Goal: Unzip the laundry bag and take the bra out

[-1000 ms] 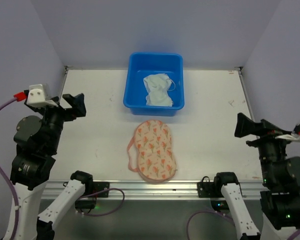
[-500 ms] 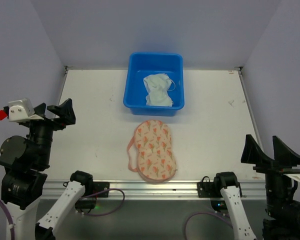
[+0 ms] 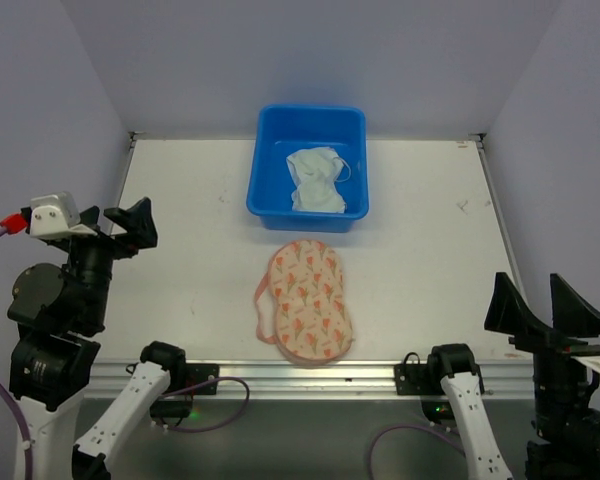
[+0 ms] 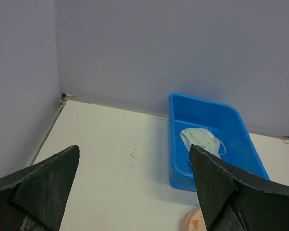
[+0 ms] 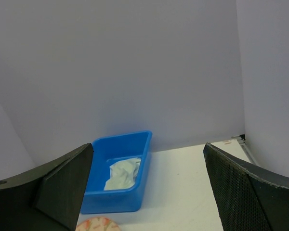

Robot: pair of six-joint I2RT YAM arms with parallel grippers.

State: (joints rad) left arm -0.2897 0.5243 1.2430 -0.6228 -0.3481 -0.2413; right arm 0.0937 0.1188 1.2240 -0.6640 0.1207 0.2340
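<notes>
The laundry bag [image 3: 310, 300] lies flat on the white table [image 3: 180, 200] in front of the blue tub, with a pink strip looping out along its left edge. Only its top end shows in the left wrist view [image 4: 195, 220] and the right wrist view [image 5: 98, 224]. The pale bra [image 3: 317, 180] sits crumpled inside the blue tub [image 3: 263, 150]; both wrist views also show the bra [image 4: 200, 139] [image 5: 123, 173]. My left gripper [image 3: 118, 212] [image 4: 134, 149] is open, raised by the table's left edge. My right gripper [image 3: 528, 280] [image 5: 148, 145] is open at the near right corner. Neither touches anything.
The tub [image 4: 202, 98] [image 5: 120, 202] stands at the back centre, close to the rear wall. Purple-grey walls close the table on the left, back and right. A metal rail [image 3: 310, 375] runs along the near edge with both arm bases on it.
The right arm dropped back from over the table's right side to the near right corner. The left arm sank toward the left edge, then lifted slightly. Bag and bra stayed still.
</notes>
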